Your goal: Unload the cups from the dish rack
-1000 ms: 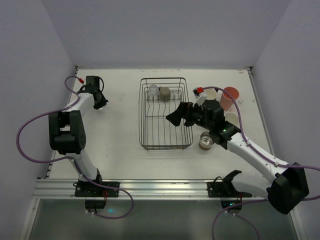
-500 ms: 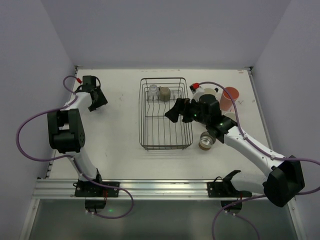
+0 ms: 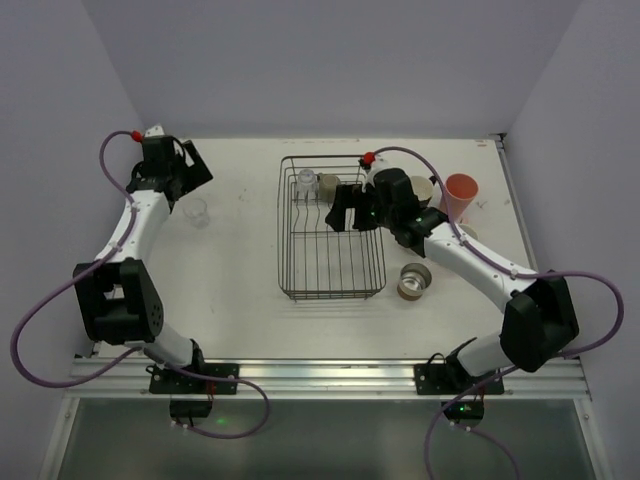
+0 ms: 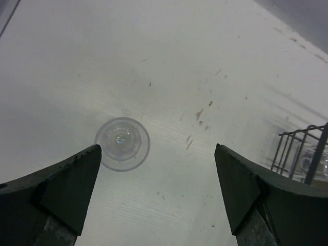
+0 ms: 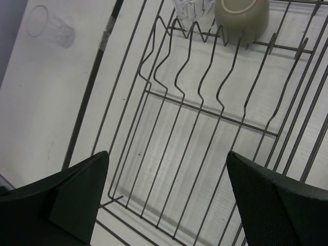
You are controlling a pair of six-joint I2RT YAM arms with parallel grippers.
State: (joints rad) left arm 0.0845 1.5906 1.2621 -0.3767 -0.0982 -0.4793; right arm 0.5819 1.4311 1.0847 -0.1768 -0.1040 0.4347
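The black wire dish rack point(image 3: 330, 262) stands mid-table. At its far end sit a clear glass point(image 3: 306, 183) and a grey-brown cup point(image 3: 328, 186); the right wrist view shows the glass point(image 5: 193, 7) and the cup point(image 5: 241, 18) beyond the divider prongs. My right gripper point(image 3: 345, 208) hovers open over the rack point(image 5: 205, 102), nothing between its fingers point(image 5: 168, 154). Another clear glass point(image 3: 197, 211) stands upright on the table at the left. My left gripper point(image 3: 190, 172) is open above and behind this glass point(image 4: 122, 143), which lies by the left fingertip point(image 4: 87, 159), apart from it.
Right of the rack stand a pink tumbler point(image 3: 460, 195) and a beige cup point(image 3: 422, 188). A metal cup point(image 3: 413, 281) stands nearer the front. The rack's corner point(image 4: 302, 154) shows at the right of the left wrist view. White walls close in the table.
My left gripper opened, let go of the clear glass on the table and lifted back toward the far left. My right gripper moved toward the rack's far end.
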